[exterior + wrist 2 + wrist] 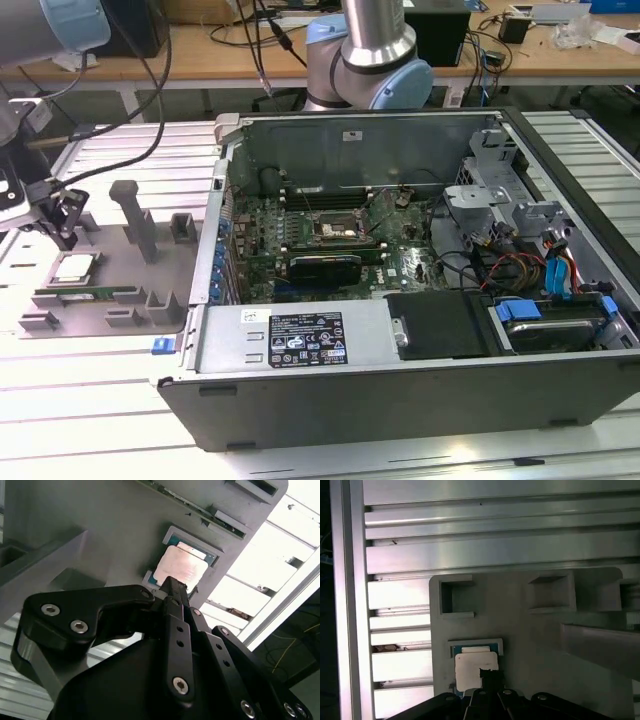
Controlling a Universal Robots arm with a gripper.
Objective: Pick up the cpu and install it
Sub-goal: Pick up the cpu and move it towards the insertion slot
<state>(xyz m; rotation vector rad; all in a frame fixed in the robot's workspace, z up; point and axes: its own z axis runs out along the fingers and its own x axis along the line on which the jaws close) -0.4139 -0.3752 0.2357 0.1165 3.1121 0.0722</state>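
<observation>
The gripper [66, 238] hung just above the one cpu [73, 268], its fingers seemingly pressed together and holding nothing (their tips covered one edge of the cpu in the second wrist view). The cpu lay flat in a pocket of the single grey tray [112, 262], near the tray's edge, with one memory stick [85, 293] slotted just beside it. One open computer case [400, 335] stood right beside the tray at the exterior view's right.

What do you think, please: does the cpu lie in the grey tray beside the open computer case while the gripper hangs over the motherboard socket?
Not quite: in the exterior view the gripper hangs over the cpu in the grey tray, not the socket; the rest holds.
</observation>
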